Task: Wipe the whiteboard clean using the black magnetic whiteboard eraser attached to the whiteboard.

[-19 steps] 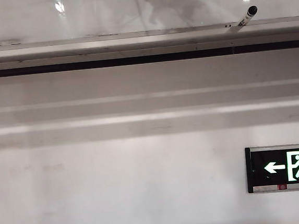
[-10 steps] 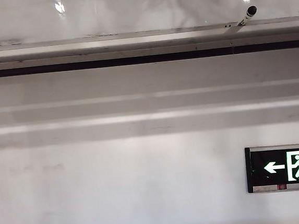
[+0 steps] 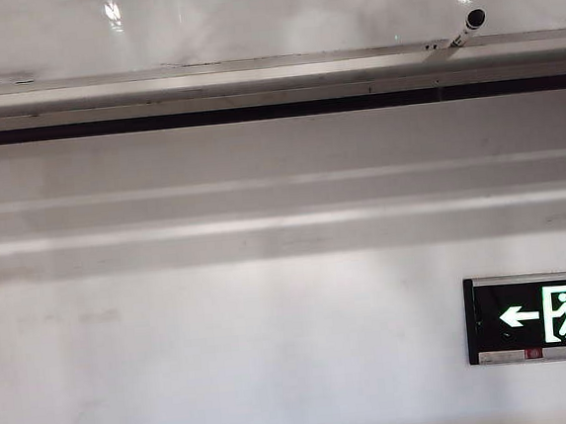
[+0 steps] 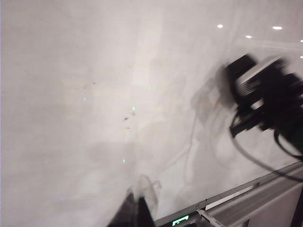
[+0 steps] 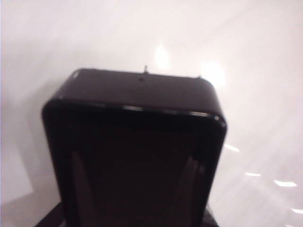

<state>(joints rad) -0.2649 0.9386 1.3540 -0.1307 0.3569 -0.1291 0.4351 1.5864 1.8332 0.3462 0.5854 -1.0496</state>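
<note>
Right gripper [image 5: 135, 208] clamped on square black magnetic eraser [image 5: 135, 151], pressed against glossy white whiteboard [image 5: 94, 38] ahead — slippage risk if tilted. Left gripper [image 4: 137, 210] nearby — grip state indeterminate.

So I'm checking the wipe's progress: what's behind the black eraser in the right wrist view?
The glossy whiteboard, mirroring ceiling lights, lies behind the black eraser in the right pincer. The eraser fills most of that view, so the patch of board under it cannot be seen.

whiteboard [image 4: 85, 94] – glossy white, eraser [image 5: 135, 151] – blk
</note>
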